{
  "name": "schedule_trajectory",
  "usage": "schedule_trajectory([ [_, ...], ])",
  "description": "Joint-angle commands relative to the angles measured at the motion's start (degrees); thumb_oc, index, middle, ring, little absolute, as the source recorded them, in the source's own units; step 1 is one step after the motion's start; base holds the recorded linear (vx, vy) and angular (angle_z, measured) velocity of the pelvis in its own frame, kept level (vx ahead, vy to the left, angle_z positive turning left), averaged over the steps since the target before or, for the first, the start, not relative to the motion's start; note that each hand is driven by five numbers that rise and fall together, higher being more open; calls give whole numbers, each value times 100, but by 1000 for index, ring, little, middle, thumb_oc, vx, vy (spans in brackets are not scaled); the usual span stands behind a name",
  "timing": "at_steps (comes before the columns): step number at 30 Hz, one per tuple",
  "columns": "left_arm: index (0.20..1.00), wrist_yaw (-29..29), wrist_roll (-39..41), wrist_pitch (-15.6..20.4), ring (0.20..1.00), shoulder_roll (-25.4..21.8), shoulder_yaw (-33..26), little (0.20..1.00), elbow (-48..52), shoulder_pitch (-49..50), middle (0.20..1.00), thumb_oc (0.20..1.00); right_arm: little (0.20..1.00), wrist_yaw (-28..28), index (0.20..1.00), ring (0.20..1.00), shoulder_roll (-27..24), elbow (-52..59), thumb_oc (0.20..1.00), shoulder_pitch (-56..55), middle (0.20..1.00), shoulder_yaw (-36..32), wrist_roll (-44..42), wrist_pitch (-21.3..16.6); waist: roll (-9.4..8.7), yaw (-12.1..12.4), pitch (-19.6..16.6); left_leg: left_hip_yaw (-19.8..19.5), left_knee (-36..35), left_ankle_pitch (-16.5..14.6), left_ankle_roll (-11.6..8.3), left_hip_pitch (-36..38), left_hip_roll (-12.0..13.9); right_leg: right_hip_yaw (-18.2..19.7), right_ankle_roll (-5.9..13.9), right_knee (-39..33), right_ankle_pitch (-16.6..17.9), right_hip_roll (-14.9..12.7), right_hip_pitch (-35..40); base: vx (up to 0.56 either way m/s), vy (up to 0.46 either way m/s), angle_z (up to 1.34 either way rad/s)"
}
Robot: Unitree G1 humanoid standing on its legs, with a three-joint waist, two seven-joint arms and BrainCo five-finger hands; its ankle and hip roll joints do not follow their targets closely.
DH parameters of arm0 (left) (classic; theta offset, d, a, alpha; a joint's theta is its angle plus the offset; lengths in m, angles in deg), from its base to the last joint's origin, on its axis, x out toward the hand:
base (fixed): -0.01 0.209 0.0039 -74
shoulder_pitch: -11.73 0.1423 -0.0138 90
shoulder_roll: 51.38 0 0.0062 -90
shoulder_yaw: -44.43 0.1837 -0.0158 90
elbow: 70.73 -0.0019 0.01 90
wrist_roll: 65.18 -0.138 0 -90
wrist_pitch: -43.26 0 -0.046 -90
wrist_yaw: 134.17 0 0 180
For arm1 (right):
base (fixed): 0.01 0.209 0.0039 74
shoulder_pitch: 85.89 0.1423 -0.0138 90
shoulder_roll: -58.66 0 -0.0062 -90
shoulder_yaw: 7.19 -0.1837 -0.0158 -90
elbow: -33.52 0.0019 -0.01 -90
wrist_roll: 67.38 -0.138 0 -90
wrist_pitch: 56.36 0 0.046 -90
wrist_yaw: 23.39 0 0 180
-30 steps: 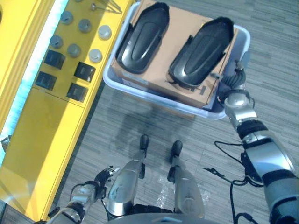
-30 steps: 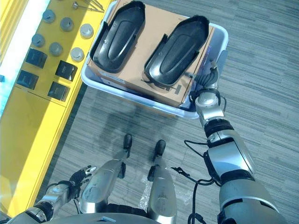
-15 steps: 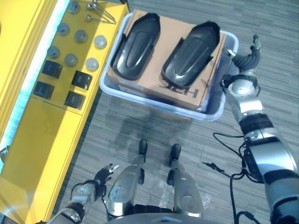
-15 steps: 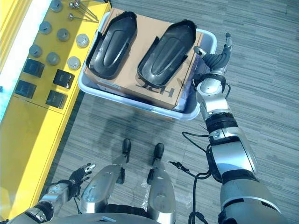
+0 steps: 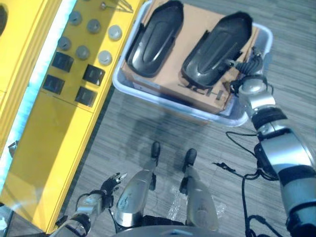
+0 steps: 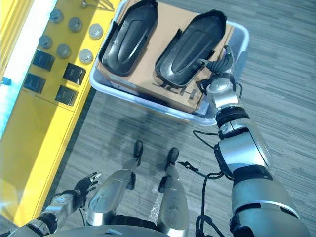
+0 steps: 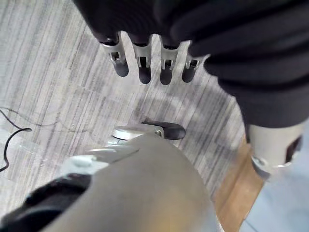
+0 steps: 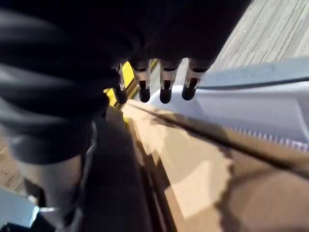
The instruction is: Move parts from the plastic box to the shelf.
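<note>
A pale plastic box (image 5: 168,102) stands on the floor ahead, holding a brown cardboard box (image 5: 202,94). Two black shell-shaped parts lie on the cardboard side by side: the left part (image 5: 155,37) and the right part (image 5: 212,49). My right hand (image 5: 245,64) reaches over the box's right side, at the right part's edge. In the right wrist view its fingers (image 8: 165,87) are straight above the cardboard (image 8: 193,159), with the black part (image 8: 116,183) beside the thumb; contact is unclear. My left hand (image 5: 106,187) hangs low at the lower left, its fingers (image 7: 140,67) straight over the floor.
A yellow shelf (image 5: 49,143) runs along the left. On it lie several round grey caps (image 5: 94,25), several black square parts (image 5: 93,74) and metal pins (image 5: 116,6) at the far end. Grey striped floor lies between shelf and box.
My right hand has swung from outside the box's right rim in over the box, to the right black part's edge. The camera has shifted; my left hand stays low.
</note>
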Motion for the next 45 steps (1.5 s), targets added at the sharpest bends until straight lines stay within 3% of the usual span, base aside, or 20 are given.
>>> schedule_trajectory([
  [1, 1000, 49, 129, 7, 1000, -55, 245, 1000, -1, 33, 1000, 1000, 1000, -367, 1000, 1000, -394, -206, 1000, 417, 1000, 622, 188, 494, -138, 118, -80, -34, 670, -669, -199, -175, 180, -73, 110, 779, -772, -486, -33, 0, 22, 14],
  [5, 1000, 96, 128, 64, 1000, -81, 240, 1000, -28, 1, 1000, 1000, 1000, -727, 1000, 1000, -337, -626, 1000, 333, 1000, 696, 234, 1067, -162, 159, -73, -15, 670, -685, -173, -170, 181, -97, 119, 768, -754, -513, -29, -1, 4, 3],
  [6, 1000, 125, 123, 103, 1000, -87, 239, 1000, -54, -14, 1000, 1000, 746, -952, 746, 746, -314, -809, 746, 307, 746, 719, 278, 1394, -172, 172, -79, -14, 686, -694, -167, -174, 182, -104, 120, 773, -752, -521, -26, 0, 0, 0],
  [7, 1000, 124, 117, 118, 1000, -87, 242, 1000, -59, -20, 1000, 1000, 429, -1072, 429, 429, -297, -927, 429, 266, 429, 731, 251, 1508, -178, 178, -78, -10, 690, -696, -162, -173, 185, -110, 121, 773, -745, -525, -23, 0, 0, 0],
  [8, 1000, 127, 111, 153, 1000, -91, 253, 1000, -66, -28, 1000, 1000, 200, -1200, 200, 200, -261, -1090, 200, 189, 200, 739, 118, 1727, -189, 185, -83, -6, 690, -702, -156, -156, 189, -110, 120, 753, -735, -525, 4, 0, 0, 0],
  [13, 1000, 82, 36, 163, 1000, -93, 194, 1000, -14, -48, 1000, 1000, 200, -1322, 200, 200, -174, -1477, 200, -162, 200, 531, -67, 2290, -207, 200, -152, -15, 646, -737, -160, -33, 198, -132, 130, 589, -681, -534, 163, 17, -36, 4],
  [19, 1000, 82, -196, 74, 1000, -135, 94, 1000, 1, 19, 1000, 1000, 200, -1538, 200, 200, -245, -1743, 200, -831, 200, -76, -697, 2043, -260, 136, -368, 21, 509, -803, -198, 271, 211, -113, 183, 177, -530, -489, 473, 15, -69, 6],
  [22, 1000, 22, -299, -6, 1000, -125, 53, 1000, 24, 72, 1000, 1000, 200, -1651, 200, 200, -271, -1716, 200, -1175, 200, -329, -575, 1598, -292, 89, -471, 51, 476, -842, -231, 403, 237, -89, 200, 42, -497, -459, 621, 22, -82, -4],
  [27, 1000, -20, -454, 35, 1000, -117, 44, 1000, 26, 154, 1000, 1000, 200, -1580, 200, 200, -331, -1529, 200, -1617, 200, -642, -500, 389, -295, -27, -663, 126, 341, -833, -279, 633, 286, -65, 238, -121, -441, -429, 811, 3, -85, -11],
  [30, 1000, -66, -358, 121, 1000, -131, 53, 1000, 62, 222, 1000, 1000, 200, -1575, 200, 200, -414, -1254, 200, -1782, 200, -743, -1, -223, -264, -123, -812, 183, 225, -800, -317, 778, 308, -17, 268, -192, -420, -415, 897, 7, -42, -7],
  [35, 1000, -152, -282, 111, 1000, -187, 2, 1000, 263, 309, 1000, 1000, 200, -1445, 200, 200, -539, -791, 200, -1938, 200, -669, 429, -760, -235, -241, -978, 278, -2, -684, -382, 956, 365, 19, 300, -294, -383, -375, 1014, 1, -31, -11],
  [37, 1000, -279, -186, 300, 1000, -219, -57, 1000, 386, 427, 1000, 1000, 200, -1155, 200, 200, -652, -234, 200, -1948, 200, -508, 877, -1141, -251, -319, -1125, 336, -142, -611, -447, 1072, 417, 60, 330, -457, -312, -329, 1129, -4, -40, -11],
  [45, 1000, -930, -184, 543, 1000, -466, -512, 1000, 1277, 460, 1000, 1000, 200, -267, 200, 200, -868, 1240, 200, -2406, 200, -396, 2008, -1316, -549, -368, -1512, 439, -152, -600, -493, 1247, 496, -43, 364, -554, -290, -294, 1392, -4, -75, -2],
])
